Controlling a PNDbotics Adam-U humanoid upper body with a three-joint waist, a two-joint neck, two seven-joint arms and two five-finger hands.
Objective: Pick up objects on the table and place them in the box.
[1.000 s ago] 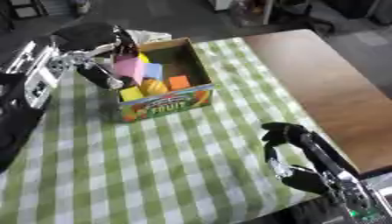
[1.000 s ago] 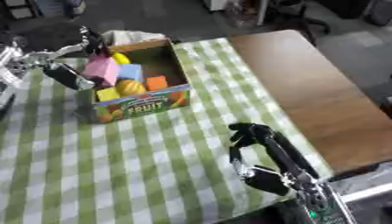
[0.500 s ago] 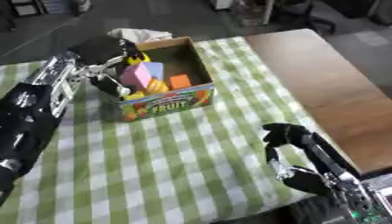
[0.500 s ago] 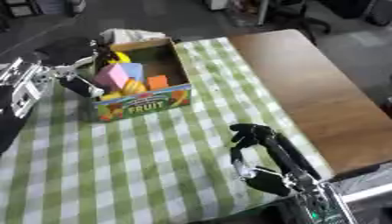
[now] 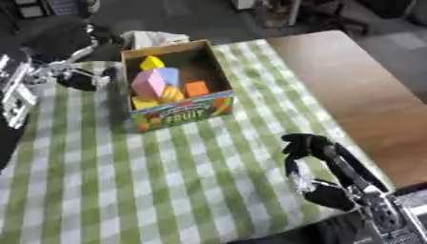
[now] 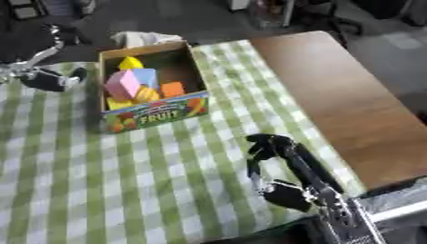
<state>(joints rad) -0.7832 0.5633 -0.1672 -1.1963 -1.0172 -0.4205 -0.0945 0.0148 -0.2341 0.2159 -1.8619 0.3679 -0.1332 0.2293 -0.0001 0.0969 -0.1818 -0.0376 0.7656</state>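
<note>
Box [image 5: 179, 112] holds coloured blocks [image 5: 154, 83]; left robot hand [image 5: 76, 78] beside it.

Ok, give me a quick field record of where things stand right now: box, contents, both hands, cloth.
box: cardboard fruit box, open top, upright on checked cloth
contents: pink block, blue block, yellow piece, orange block, more yellow pieces at front
left hand: beside the box's left wall, empty, fingers not clear
right hand: idle near the lower right, fingers curled, empty
loose objects on cloth: none visible
</note>
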